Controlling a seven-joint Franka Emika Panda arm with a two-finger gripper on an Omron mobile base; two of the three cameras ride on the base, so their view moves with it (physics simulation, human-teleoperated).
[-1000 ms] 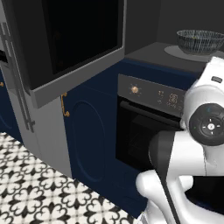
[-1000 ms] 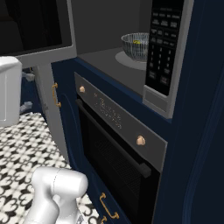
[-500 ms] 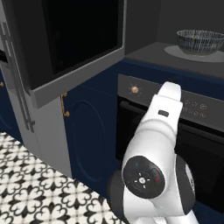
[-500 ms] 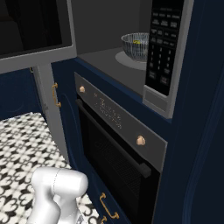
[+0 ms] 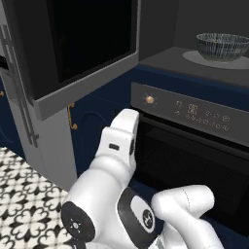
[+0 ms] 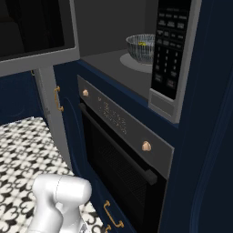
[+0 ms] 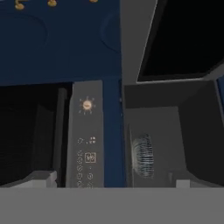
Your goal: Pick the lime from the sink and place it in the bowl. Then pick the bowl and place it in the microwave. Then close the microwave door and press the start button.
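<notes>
Bowl: one striped gray-blue bowl [image 5: 222, 46] sits on the round turntable plate [image 5: 209, 59] inside the microwave [image 6: 119, 59], toward the back of the cavity; in the hand view it appears sideways as a striped shape [image 7: 143, 155].
Lime: one small yellow-green lime [image 6: 142, 44] lies inside the bowl, showing just above the rim in the right base view.
Microwave door: one gray-framed door [image 5: 85, 51] with a dark glass window, swung open to the left of the cavity.
Microwave keypad: one dark button panel [image 6: 169, 50] stands at the right of the cavity, with many small keys too fine to count.
Oven: one black oven [image 6: 120, 164] sits directly below the microwave, with two brass knobs in the right base view, one at each end of its control strip, and one dark handle bar across its door.
Cabinet handles: four brass pulls show on the blue cabinets in the right base view.
Floor: black-and-white patterned tiles [image 6: 22, 145].
End effector: its finger tips hardly show in the hand view; it stands fully spread and holds nothing, looking at the oven panel and the open cavity.
</notes>
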